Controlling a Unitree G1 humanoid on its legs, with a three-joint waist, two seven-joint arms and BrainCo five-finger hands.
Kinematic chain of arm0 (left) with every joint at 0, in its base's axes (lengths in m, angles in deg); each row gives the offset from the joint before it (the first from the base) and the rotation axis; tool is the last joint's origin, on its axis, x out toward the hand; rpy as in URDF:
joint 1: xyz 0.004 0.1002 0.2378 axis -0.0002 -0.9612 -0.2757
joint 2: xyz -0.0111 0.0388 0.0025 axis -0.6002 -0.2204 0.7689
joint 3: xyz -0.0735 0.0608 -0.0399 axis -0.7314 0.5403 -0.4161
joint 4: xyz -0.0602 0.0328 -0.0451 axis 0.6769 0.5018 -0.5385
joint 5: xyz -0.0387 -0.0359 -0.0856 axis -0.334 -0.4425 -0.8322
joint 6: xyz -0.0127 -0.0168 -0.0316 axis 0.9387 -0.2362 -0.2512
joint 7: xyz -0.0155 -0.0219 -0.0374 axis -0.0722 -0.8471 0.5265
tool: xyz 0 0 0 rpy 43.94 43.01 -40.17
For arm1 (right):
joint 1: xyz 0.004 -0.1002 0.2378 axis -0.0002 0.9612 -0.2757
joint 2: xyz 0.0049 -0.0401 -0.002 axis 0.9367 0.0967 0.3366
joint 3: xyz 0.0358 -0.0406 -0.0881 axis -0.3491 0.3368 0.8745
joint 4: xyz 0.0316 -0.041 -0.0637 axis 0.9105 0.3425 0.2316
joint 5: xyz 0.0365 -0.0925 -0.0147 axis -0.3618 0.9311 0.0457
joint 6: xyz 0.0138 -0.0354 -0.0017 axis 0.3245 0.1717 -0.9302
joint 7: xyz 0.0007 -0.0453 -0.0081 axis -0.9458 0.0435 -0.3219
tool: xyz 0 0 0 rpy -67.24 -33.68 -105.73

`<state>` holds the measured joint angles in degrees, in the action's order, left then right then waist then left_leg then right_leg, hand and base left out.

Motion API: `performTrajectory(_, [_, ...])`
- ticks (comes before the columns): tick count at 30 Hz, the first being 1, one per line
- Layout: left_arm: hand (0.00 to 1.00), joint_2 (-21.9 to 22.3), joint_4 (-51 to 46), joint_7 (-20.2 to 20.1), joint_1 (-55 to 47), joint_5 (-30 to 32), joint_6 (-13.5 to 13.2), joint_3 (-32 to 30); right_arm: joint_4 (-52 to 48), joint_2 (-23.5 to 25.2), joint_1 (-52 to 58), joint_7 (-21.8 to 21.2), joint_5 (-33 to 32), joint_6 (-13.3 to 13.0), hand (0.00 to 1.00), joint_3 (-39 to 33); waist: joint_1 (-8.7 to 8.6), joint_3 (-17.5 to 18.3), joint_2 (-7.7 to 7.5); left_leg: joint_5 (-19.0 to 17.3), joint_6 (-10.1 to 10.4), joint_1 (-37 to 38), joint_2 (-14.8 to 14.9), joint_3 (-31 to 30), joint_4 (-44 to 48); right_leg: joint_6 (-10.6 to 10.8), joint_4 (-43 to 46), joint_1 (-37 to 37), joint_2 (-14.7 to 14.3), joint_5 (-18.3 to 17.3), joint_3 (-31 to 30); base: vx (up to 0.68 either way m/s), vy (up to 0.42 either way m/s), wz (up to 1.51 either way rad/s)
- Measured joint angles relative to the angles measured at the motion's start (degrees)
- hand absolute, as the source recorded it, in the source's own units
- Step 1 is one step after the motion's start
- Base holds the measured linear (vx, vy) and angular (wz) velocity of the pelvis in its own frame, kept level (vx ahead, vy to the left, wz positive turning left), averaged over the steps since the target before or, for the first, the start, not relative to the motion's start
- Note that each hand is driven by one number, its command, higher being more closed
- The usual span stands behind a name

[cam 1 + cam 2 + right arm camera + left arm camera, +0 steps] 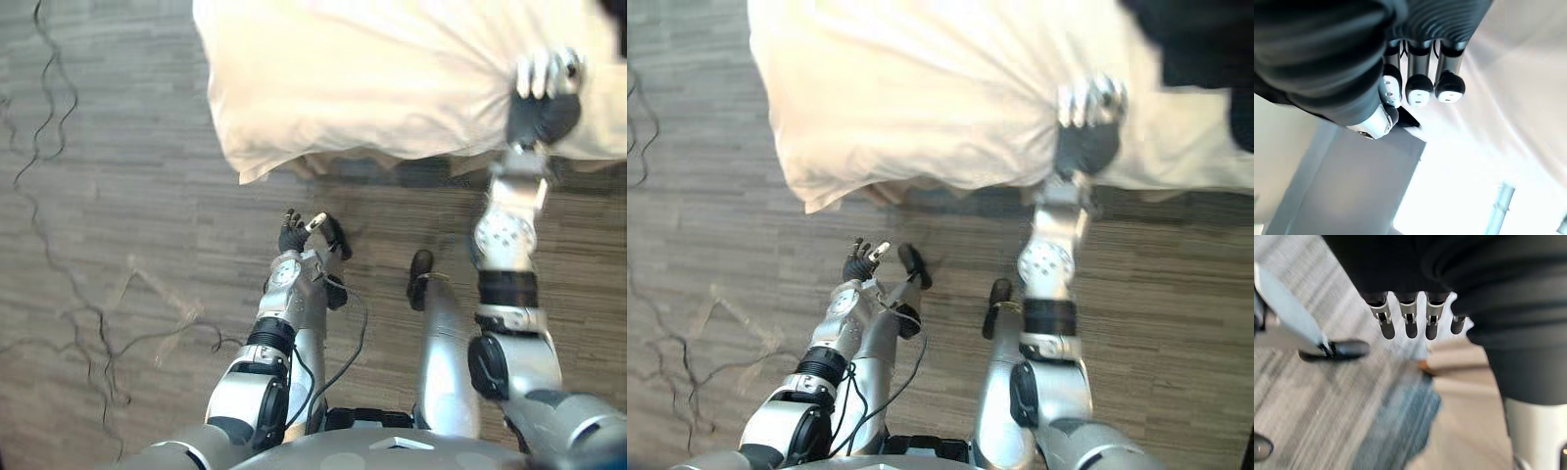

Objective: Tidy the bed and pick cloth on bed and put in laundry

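Item 1: bed cover [372,78], cream, spread across the upper part of the eye views, its lower left corner hanging over the floor [118,147]. Creases fan out from one point at the upper right, where it is gripped. Judged to be in the course of being pulled straight; tidying step, early in the task.

Item 2: dark cloth [1205,49], a black shape in the upper right corner of the right eye view, lying on the cover just beyond the gripped spot. Probably the piece meant for the laundry, though too little of it shows to be sure. Untouched; pick-up step not yet done.

Item 3: right hand [542,98], arm stretched up the right side of the frame. Fingers [1419,90] curled tight with the thumb against them, pinching a fold of the cover. The reach suits tugging the cover toward the robot.

Item 4: left hand [294,235], low at centre frame, over bare floor, well apart from the cover. Fingers [1410,323] straight and loose, holding nothing; judged idle, kept clear of the work.

View notes: the eye views give the creases and the cloth's place; the right wrist view gives the pinch from close; the left wrist view confirms the empty hand above floorboards.
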<state>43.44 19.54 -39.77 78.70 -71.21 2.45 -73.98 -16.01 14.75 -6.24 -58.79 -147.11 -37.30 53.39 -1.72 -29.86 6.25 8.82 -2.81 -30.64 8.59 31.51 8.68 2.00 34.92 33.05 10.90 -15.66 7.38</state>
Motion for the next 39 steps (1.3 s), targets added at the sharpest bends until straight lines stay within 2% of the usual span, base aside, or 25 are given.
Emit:
performTrajectory(4, [0.00, -2.34, -0.75, -1.41, -3.85, -0.02, 0.90, -1.50, 3.15, 0.89, 14.75, -3.92, -1.18, 2.94, 1.00, -3.21, -2.36, -0.29, -1.20, -2.89, 0.45, 7.06, 0.41, 2.94, 0.62, 0.86, -3.44, -6.69, -0.58, 0.64, -2.67, 0.14, 0.030, -0.48])
performTrajectory(5, [0.00, -2.48, -0.75, -2.02, -5.13, -0.03, 0.86, -1.51, 3.22, 0.92, 17.78, -5.38, -1.04, 3.84, 0.00, -3.06, -2.44, -0.25, -1.32, -3.28, 0.38, 9.06, 0.70, 3.40, 0.82, 0.98, -4.55, -8.92, -0.88, 0.82, -3.09, 0.11, 0.008, -0.43])
performTrajectory(7, [0.00, -2.73, -0.77, -3.49, -8.85, -0.16, 0.67, -2.16, 5.33, 0.96, 22.45, -7.67, 1.63, 5.55, 0.00, -2.39, -2.36, 0.13, -2.34, -5.77, 1.26, 12.90, 2.10, 3.42, 3.42, 1.12, -7.49, -13.74, -2.21, 1.34, -4.61, 0.13, -0.007, -0.61])
performTrajectory(9, [0.00, -3.04, -0.76, -4.73, -12.79, -1.37, 0.53, -3.34, 8.25, 1.18, 23.94, -7.80, 7.27, 6.19, 0.00, -0.09, -1.94, 1.76, -4.14, -8.08, 2.99, 14.55, 2.67, -0.80, 6.17, 1.19, -9.90, -16.19, -3.58, 1.96, -7.08, 0.13, 0.002, -0.84])
performTrajectory(10, [0.00, -3.05, -0.68, -5.51, -15.37, -2.27, 0.49, -3.73, 10.29, 1.55, 24.88, -6.51, 15.90, 5.54, 0.00, 1.01, -1.94, 3.32, -5.13, -9.55, 4.07, 15.85, 2.73, -2.31, 6.32, 1.48, -11.54, -17.68, -4.20, 2.55, -8.47, 0.19, 0.046, -0.74])
performTrajectory(11, [0.00, -2.91, -0.37, -6.51, -17.18, -2.36, 0.49, -3.70, 13.13, 1.82, 26.72, -5.06, 26.08, 4.25, 0.00, 1.80, -2.13, 5.15, -5.86, -10.23, 4.27, 17.11, 2.82, -1.91, 5.88, 1.89, -13.89, -19.74, -4.30, 3.11, -8.68, 0.17, 0.058, -0.45])
performTrajectory(12, [0.00, -2.86, -0.32, -7.15, -17.92, -2.30, 0.43, -3.72, 15.00, 2.34, 27.81, -4.13, 30.92, 3.38, 0.00, 2.19, -1.88, 6.08, -6.22, -10.23, 4.29, 17.95, 2.84, -1.74, 5.29, 2.04, -15.11, -20.70, -4.24, 3.57, -8.66, 0.18, 0.066, -0.10])
performTrajectory(13, [0.00, -3.00, 0.02, -8.80, -19.31, -2.17, 0.13, -3.72, 19.29, 2.96, 30.05, -1.58, 40.76, 1.54, 0.00, 2.73, -1.52, 8.57, -6.99, -10.20, 4.35, 19.39, 2.45, -1.44, 4.00, 2.53, -17.69, -22.78, -4.00, 4.21, -8.43, 0.20, 0.051, 0.01])
performTrajectory(14, [0.00, -3.24, 0.93, -10.14, -20.46, -1.80, -0.64, -3.75, 23.16, 3.49, 32.18, 0.44, 47.19, 0.30, 0.00, 3.69, -1.18, 10.72, -7.25, -10.08, 4.51, 21.31, 1.84, -1.37, 2.48, 3.13, -20.61, -25.50, -3.74, 5.25, -7.85, 0.21, 0.046, 0.01])
performTrajectory(17, [0.00, -4.56, 5.35, -13.04, -22.82, 0.45, -1.67, -3.75, 32.12, 3.73, 34.51, 5.93, 56.95, -1.03, 0.00, 6.82, -0.75, 15.55, -7.18, -9.48, 5.00, 26.47, -0.36, -1.61, -2.19, 4.28, -27.42, -31.86, -3.04, 8.00, -7.13, 0.19, 0.032, -0.07])
performTrajectory(19, [0.00, -5.25, 8.61, -14.14, -24.34, 2.94, -1.68, -3.80, 35.76, 3.69, 35.22, 9.64, 61.54, -1.20, 0.00, 6.78, -0.74, 17.46, -6.83, -8.27, 5.31, 30.54, -1.71, -0.89, -6.39, 4.79, -29.12, -34.48, -2.73, 9.17, -7.09, 0.11, 0.059, -0.21])
performTrajectory(22, [0.00, -5.60, 13.34, -14.18, -27.07, 4.65, -1.45, -5.05, 38.74, 3.90, 36.97, 12.86, 64.85, -2.13, 0.00, 6.58, -0.55, 18.92, -6.61, -6.64, 5.71, 35.85, -2.74, 0.71, -11.90, 4.95, -29.32, -36.56, -2.98, 10.08, -6.95, 0.02, 0.050, -0.30])
performTrajectory(26, [0.00, -5.87, 15.84, -14.40, -29.27, 5.84, -0.11, -8.34, 40.05, 5.43, 39.42, 15.26, 66.70, -2.31, 0.00, 5.89, -0.51, 20.15, -8.19, -5.76, 5.76, 38.84, -3.07, 2.91, -14.27, 4.32, -28.91, -36.85, -3.21, 10.54, -6.39, -0.08, -0.006, -0.37])
performTrajectory(27, [0.00, -5.31, 15.77, -15.54, -30.18, 5.70, 0.89, -10.06, 40.55, 5.83, 40.85, 17.07, 68.88, -2.25, 0.00, 5.77, -0.43, 20.28, -8.49, -6.37, 6.15, 40.42, -2.84, 4.25, -14.44, 3.48, -28.77, -37.59, -3.15, 10.93, -3.17, -0.10, -0.028, -0.39])
performTrajectory(28, [0.00, -5.28, 15.67, -15.80, -30.40, 5.69, 0.88, -10.56, 40.63, 5.85, 41.03, 17.31, 68.97, -2.24, 0.00, 5.79, -0.43, 20.36, -8.47, -6.63, 6.30, 40.69, -2.85, 4.51, -14.56, 3.16, -28.66, -37.61, -3.09, 10.78, -2.56, -0.14, -0.029, -0.48])
performTrajectory(29, [0.00, -5.28, 15.62, -16.58, -30.96, 5.71, 0.85, -11.58, 40.66, 6.03, 41.50, 17.72, 69.12, -2.22, 0.00, 5.85, -0.43, 20.49, -8.37, -6.87, 6.55, 41.41, -3.03, 5.48, -14.60, 1.96, -28.15, -37.60, -2.69, 10.01, -0.96, -0.11, -0.010, -0.37])
performTrajectory(33, [0.00, -5.13, 15.86, -17.90, -32.08, 8.02, -0.09, -12.03, 40.76, 6.07, 43.80, 18.84, 69.21, -2.15, 0.00, 4.26, -1.07, 20.69, -8.86, -7.15, 7.05, 43.55, -4.03, 5.54, -14.61, -0.07, -24.56, -37.39, -1.57, 6.80, 0.73, -0.13, 0.016, -0.19])
performTrajectory(35, [0.00, -5.23, 16.40, -17.72, -33.39, 7.93, -1.12, -11.51, 41.36, 5.52, 44.47, 19.45, 69.28, -2.17, 0.00, 2.75, -1.50, 21.72, -8.31, -7.71, 7.80, 43.74, -4.01, 5.30, -14.58, -2.11, -24.92, -37.04, -0.92, 6.96, 3.18, -0.04, 0.036, -0.40])
performTrajectory(38, [0.00, -5.61, 17.79, -17.73, -33.62, 7.98, -1.26, -11.08, 42.66, 5.27, 42.59, 19.73, 70.44, -2.19, 0.00, 2.08, -2.02, 21.93, -7.44, -8.96, 8.57, 43.81, -3.72, 5.61, -14.36, -4.79, -26.13, -36.05, -0.66, 7.82, 5.89, -0.01, 0.040, -0.71])
performTrajectory(39, [0.00, -5.78, 18.01, -17.75, -33.55, 7.97, -1.31, -10.70, 42.90, 5.27, 42.28, 19.73, 70.87, -2.19, 0.00, 2.08, -1.98, 22.01, -7.33, -9.22, 8.89, 43.88, -3.53, 5.66, -14.38, -4.98, -26.65, -36.01, -0.65, 7.91, 6.80, 0.03, 0.023, -0.94])
